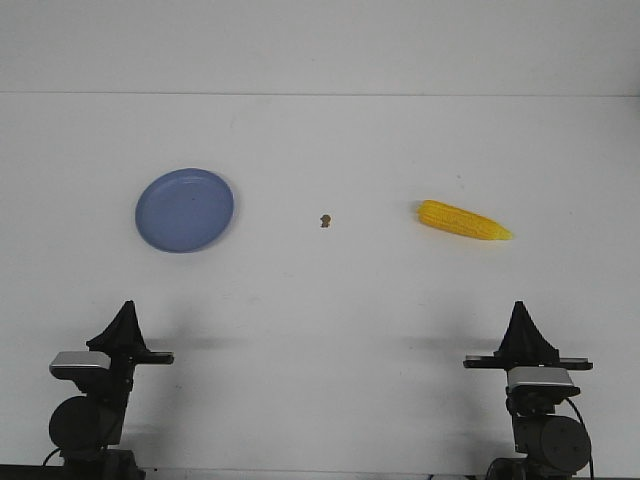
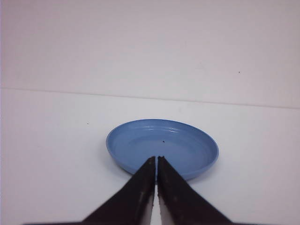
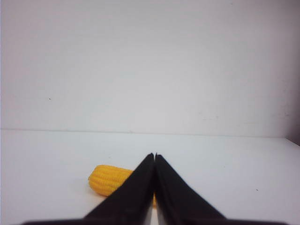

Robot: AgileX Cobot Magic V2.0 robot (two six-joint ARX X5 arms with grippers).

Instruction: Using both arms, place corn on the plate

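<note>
White tabletop point(image 1: 320, 300) against a white wall, pretty bare setup. One round matte periwinkle-blue plate point(image 1: 185, 210) sits on the left side, and one bright yellow bumpy corn cob point(image 1: 463, 220) lies flat on the right, well apart from it, pointed tip aimed away from the plate. One tiny brown speck point(image 1: 326, 221) sits between them. Two black arms at the near edge: left gripper point(image 2: 156, 161) and right gripper point(image 3: 154, 157) are both pinched closed, holding nothing.

Your left arm point(image 1: 95, 385) sits at the near left edge and your right arm point(image 1: 535, 395) at the near right, well apart. Left gripper point(image 2: 156, 161) and right gripper point(image 3: 154, 157) both point away toward the far side, fingertips pressed together on nothing.
</note>
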